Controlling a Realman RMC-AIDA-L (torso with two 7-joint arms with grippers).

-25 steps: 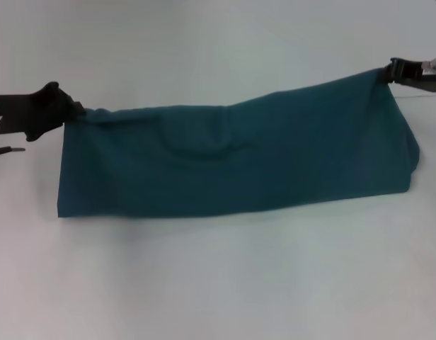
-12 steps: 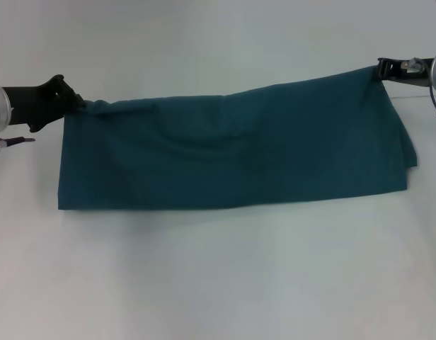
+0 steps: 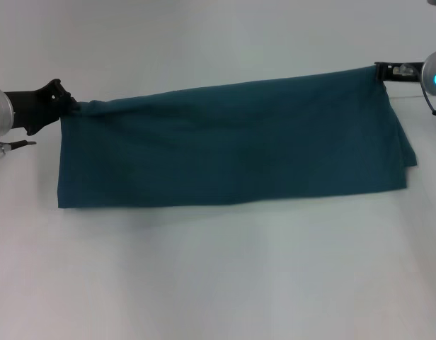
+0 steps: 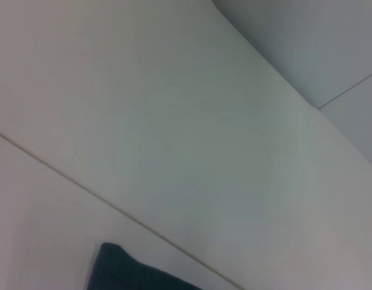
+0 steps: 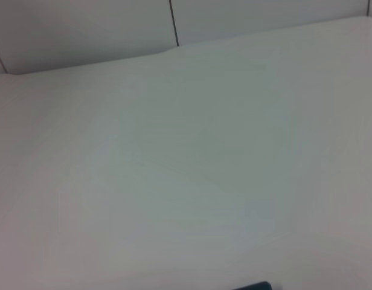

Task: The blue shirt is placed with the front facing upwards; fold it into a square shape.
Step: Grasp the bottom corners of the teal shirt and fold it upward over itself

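The large dark teal-blue cotton shirt [image 3: 232,149] is hanging as a long folded band, stretched between the two arms above the plain white table [image 3: 218,283]. The left gripper [image 3: 68,106] is pinching the upper corner on the left, and the right gripper [image 3: 383,71] is gripping the upper corner on the right. It seems one lengthwise fold is done. I judge that laying it down and folding the band across into a square is remaining.
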